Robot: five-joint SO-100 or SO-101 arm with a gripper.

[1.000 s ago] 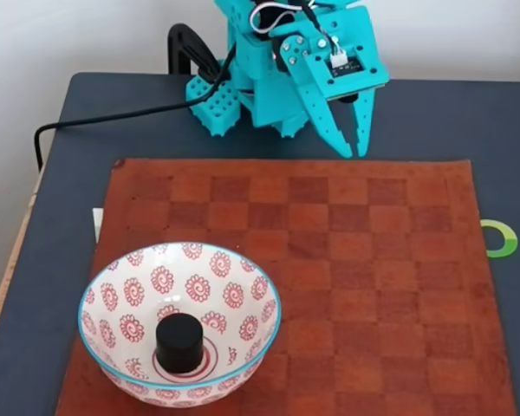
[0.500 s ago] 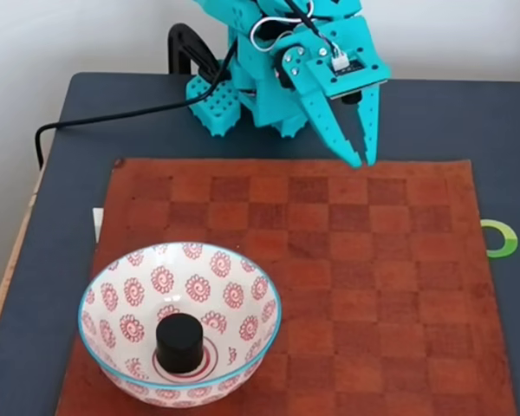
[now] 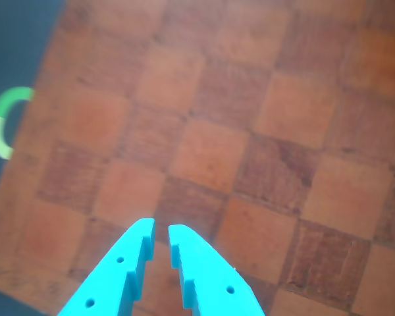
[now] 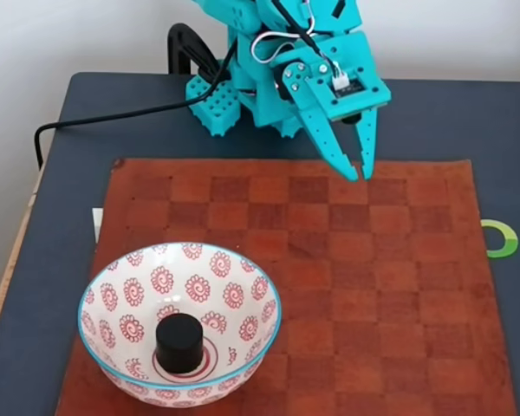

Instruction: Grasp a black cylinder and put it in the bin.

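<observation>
The black cylinder [image 4: 178, 342] stands upright at the centre of the bin [image 4: 199, 273], a white bowl with red spirals and a blue rim at the front left of the checkerboard mat. My teal gripper [image 4: 360, 173] hangs far from it, over the mat's far edge near the arm's base. Its jaws are nearly together with nothing between them. In the other view the gripper [image 3: 161, 227] points at bare brown squares, a thin slit between its fingertips.
A brown checkerboard mat [image 4: 373, 286] covers most of the dark table. A green ring [image 4: 500, 238] lies off the mat's right edge and is the green ring [image 3: 3, 125] at the left in the other view. A black cable [image 4: 113, 117] runs off at the back left.
The gripper has dipped a little lower and toward the mat's far edge. The cylinder and bowl have not moved.
</observation>
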